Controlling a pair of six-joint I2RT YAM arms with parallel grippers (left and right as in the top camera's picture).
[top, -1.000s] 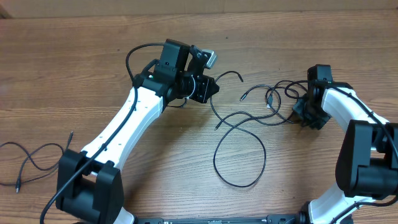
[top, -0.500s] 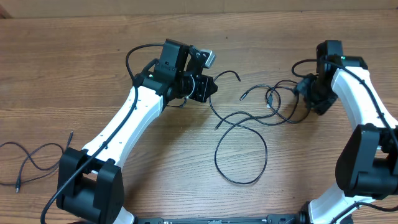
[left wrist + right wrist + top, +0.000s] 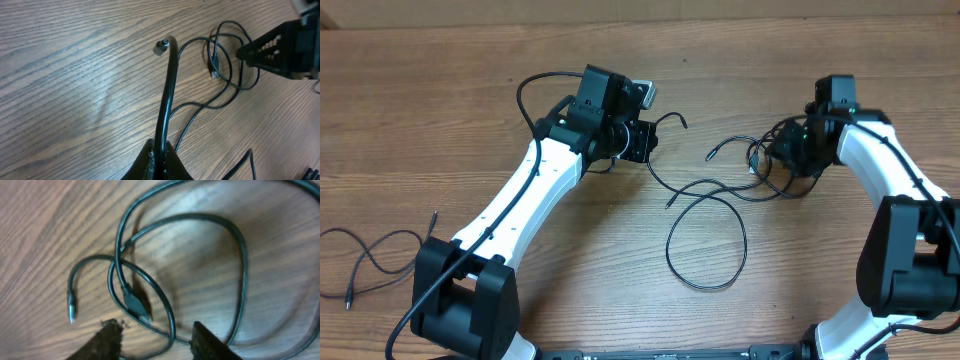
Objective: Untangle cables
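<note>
Two black cables lie tangled at centre-right, with one wide loop point(image 3: 746, 240) and a knot of smaller loops point(image 3: 765, 180) beside the right arm. My left gripper point(image 3: 642, 140) is shut on one cable point(image 3: 167, 90) just behind its free end. That end curves ahead to a small plug tip point(image 3: 160, 47); in the left wrist view the left gripper point(image 3: 160, 156) pinches the cord. My right gripper point(image 3: 782, 150) hovers open over the knot. In the right wrist view the right gripper point(image 3: 157, 342) has cable strands point(image 3: 170, 315) and a flat plug point(image 3: 134, 301) lying between its spread fingers.
A separate thin black cable point(image 3: 370, 262) lies loose near the table's left edge. The far table edge point(image 3: 640, 22) runs along the top of the overhead view. The left arm's own thicker cable point(image 3: 532, 85) arcs behind its wrist. Both arm bases stand at the near edge.
My right gripper has swung away from the table, then left, and now sits over the knot. My left gripper has shifted slightly left with the cable end.
</note>
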